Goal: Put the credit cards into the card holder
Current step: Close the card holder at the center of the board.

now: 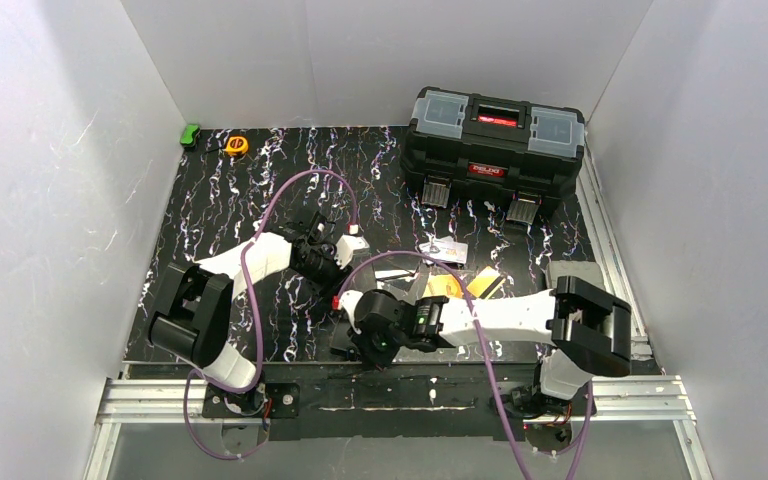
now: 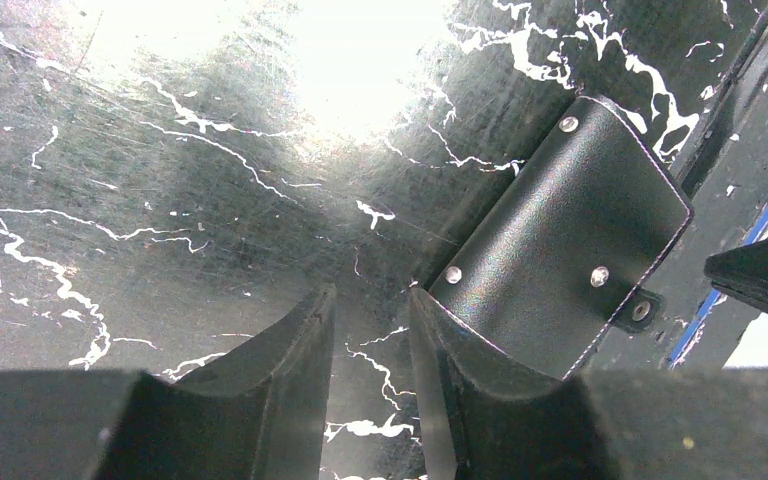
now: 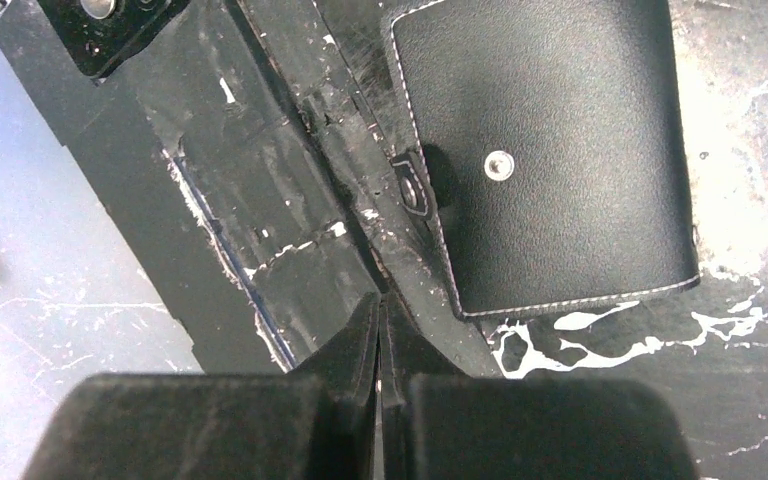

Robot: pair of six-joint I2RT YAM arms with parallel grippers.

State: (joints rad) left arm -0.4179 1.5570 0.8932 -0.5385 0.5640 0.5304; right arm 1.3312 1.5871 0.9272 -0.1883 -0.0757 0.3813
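The card holder (image 2: pixel 560 230) is a closed black leather-like wallet with metal studs, lying flat near the table's front edge. It also shows in the right wrist view (image 3: pixel 550 150). My left gripper (image 2: pixel 368 300) is open and empty, low over the table, with its right finger at the holder's near corner. My right gripper (image 3: pixel 380 305) is shut and empty, just beside the holder's clasp side, over the taped front strip. In the top view, several credit cards lie right of the grippers: a silver one (image 1: pixel 448 250), a white one (image 1: pixel 395 273) and orange-yellow ones (image 1: pixel 445 285).
A large black toolbox (image 1: pixel 495 150) stands at the back right. A yellow tape measure (image 1: pixel 236 145) and a green object (image 1: pixel 190 135) lie at the back left. An aluminium rail (image 1: pixel 160 395) runs along the front edge.
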